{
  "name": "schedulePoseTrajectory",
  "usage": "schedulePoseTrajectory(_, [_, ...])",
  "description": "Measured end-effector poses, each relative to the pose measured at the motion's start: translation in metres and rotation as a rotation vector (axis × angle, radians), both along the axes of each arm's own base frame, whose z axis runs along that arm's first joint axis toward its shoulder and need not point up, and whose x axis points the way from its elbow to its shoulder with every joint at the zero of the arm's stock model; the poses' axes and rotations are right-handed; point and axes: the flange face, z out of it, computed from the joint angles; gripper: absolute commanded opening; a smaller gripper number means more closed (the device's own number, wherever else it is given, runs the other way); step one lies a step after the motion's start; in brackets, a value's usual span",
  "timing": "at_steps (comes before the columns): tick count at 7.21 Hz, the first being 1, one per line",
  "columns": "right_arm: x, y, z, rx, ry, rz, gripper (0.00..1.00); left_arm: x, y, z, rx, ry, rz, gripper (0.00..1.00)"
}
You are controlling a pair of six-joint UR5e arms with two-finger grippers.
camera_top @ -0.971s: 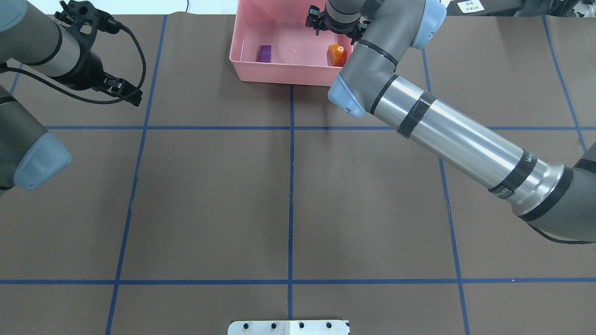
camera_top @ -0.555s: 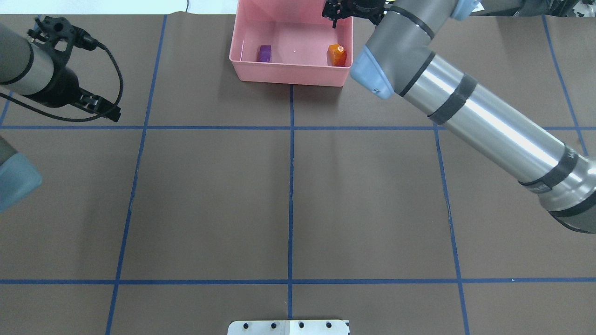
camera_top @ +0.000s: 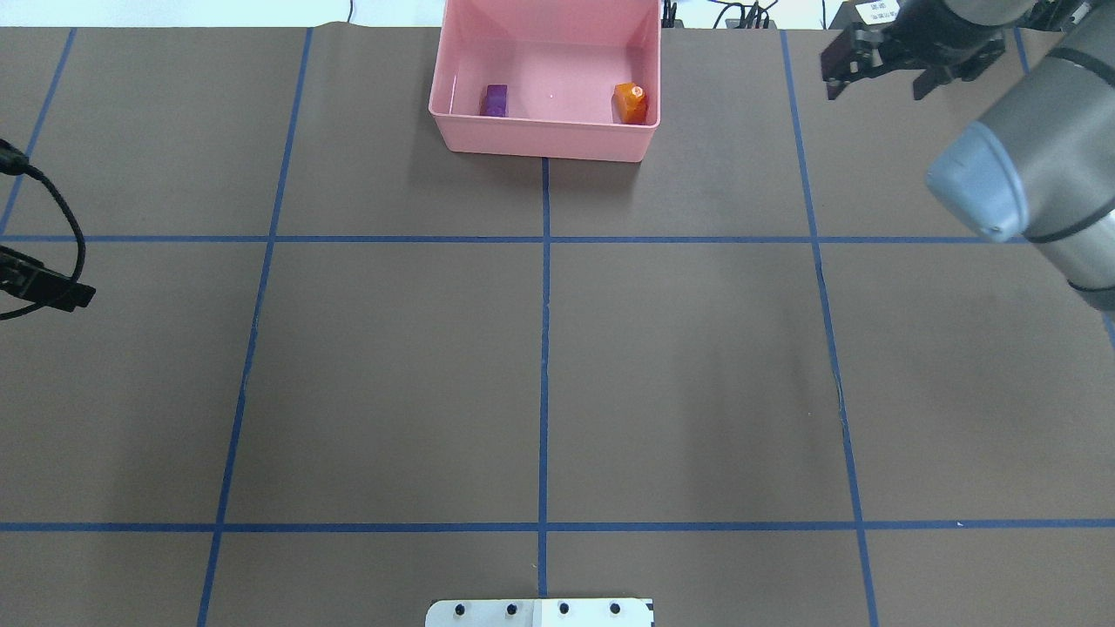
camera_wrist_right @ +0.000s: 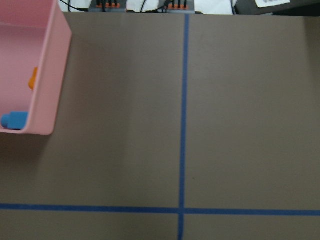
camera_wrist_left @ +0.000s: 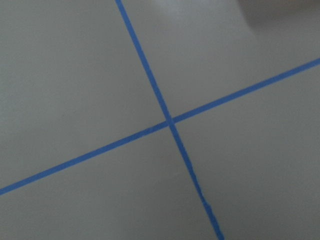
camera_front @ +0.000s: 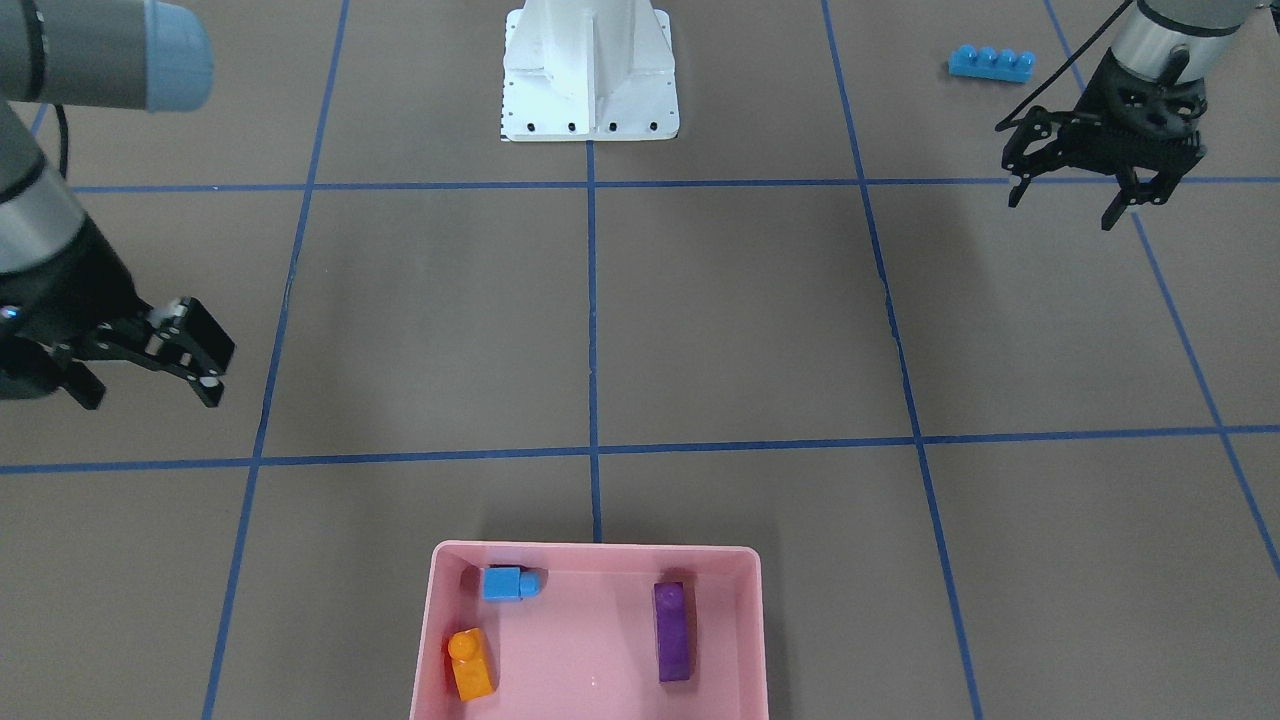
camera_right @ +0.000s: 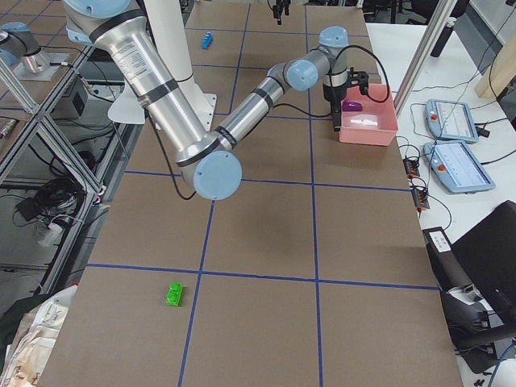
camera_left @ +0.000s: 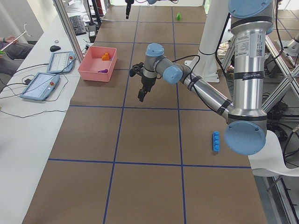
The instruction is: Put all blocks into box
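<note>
The pink box [camera_front: 597, 551] holds the orange brick [camera_front: 470, 665], the small blue brick [camera_front: 505, 582] and the long purple brick [camera_front: 673, 630]. In the overhead view the box [camera_top: 544, 141] shows only purple [camera_top: 495, 100] and orange [camera_top: 631, 102]. The long blue brick [camera_front: 990, 63] lies on the mat near my left gripper [camera_front: 1062, 208], which is open and empty above the mat. The green brick [camera_right: 174, 293] lies far off on the robot's right side. My right gripper [camera_front: 150, 395] is open and empty, beside the box and apart from it [camera_top: 875, 87].
The white robot base [camera_front: 590, 110] stands at the table's robot-side edge. Blue tape lines [camera_top: 544, 348] grid the brown mat. Tablets [camera_left: 46, 84] lie on the side bench beyond the box. In the right wrist view the box wall [camera_wrist_right: 50, 75] is at the left.
My right gripper has left the space over the box and swung out to the right of it. My left arm has drawn back to the left, almost out of the overhead view.
</note>
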Motion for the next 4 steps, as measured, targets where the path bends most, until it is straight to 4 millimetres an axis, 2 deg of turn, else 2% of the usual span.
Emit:
schedulePoseTrajectory(1, [0.048,0.03,0.03,0.012,0.004,-0.02,1.0,-0.002,0.012,-0.003,-0.004,0.02,-0.01,1.0])
schedulePoseTrajectory(2, [0.086,0.059,0.056,0.022,0.013,-0.037,1.0,0.008,0.022,-0.006,0.01,0.043,0.012,1.0])
schedulePoseTrajectory(3, [0.117,0.086,0.079,0.03,0.03,-0.053,1.0,0.027,0.036,-0.005,0.019,0.054,0.066,1.0])
schedulePoseTrajectory(4, [0.145,0.11,0.101,0.034,0.045,-0.072,1.0,0.044,0.055,0.005,0.01,0.048,0.131,1.0])
